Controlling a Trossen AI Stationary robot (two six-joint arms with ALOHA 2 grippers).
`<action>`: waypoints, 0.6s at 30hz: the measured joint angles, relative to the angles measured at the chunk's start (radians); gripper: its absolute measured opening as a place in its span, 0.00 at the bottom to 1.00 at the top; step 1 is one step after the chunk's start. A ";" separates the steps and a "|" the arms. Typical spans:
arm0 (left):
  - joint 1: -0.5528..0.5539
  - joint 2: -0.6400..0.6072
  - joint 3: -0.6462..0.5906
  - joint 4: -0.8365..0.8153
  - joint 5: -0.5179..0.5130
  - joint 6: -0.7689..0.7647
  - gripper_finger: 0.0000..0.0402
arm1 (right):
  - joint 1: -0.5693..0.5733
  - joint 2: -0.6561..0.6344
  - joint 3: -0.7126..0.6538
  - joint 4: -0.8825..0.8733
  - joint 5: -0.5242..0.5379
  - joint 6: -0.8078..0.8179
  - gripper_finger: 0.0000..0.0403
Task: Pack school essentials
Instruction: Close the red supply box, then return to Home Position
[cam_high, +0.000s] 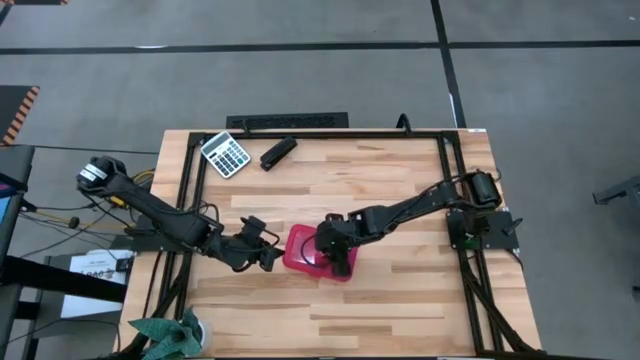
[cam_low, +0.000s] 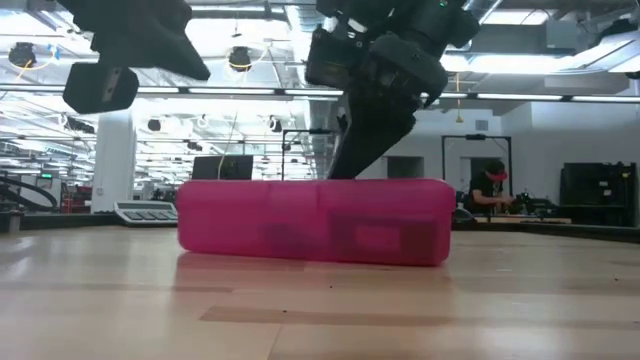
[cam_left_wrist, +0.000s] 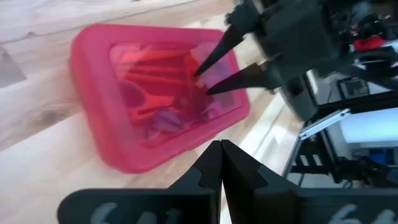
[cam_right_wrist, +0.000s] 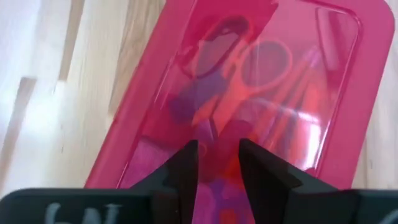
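On the bench (cam_high: 400, 300) there are one pink lidded case (cam_high: 305, 250), one pair of scissors (cam_right_wrist: 261, 65) seen through its lid among other items too blurred to count, one grey calculator (cam_high: 225, 153), one black stapler (cam_high: 278, 152) and two robot arms.

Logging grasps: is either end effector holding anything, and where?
Nothing is held. The left end effector is shut beside the pink case; the right end effector hovers open over its lid.

Grey tiled floor (cam_high: 300, 70) with dark seams. Wooden tabletop (cam_high: 380, 190). Bright ceiling lights (cam_low: 240, 60); seated person (cam_low: 490, 190) at far bench, possibly working.
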 joint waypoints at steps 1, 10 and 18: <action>0.000 0.006 0.000 -0.003 0.000 0.001 0.00 | -0.001 -0.018 -0.003 -0.004 -0.001 0.002 0.35; 0.000 0.082 -0.001 0.007 0.003 0.069 0.00 | 0.009 -0.217 -0.003 -0.045 0.027 0.126 0.35; 0.015 -0.073 0.002 0.388 0.214 0.411 0.00 | 0.106 -0.455 -0.001 0.124 0.069 0.185 0.35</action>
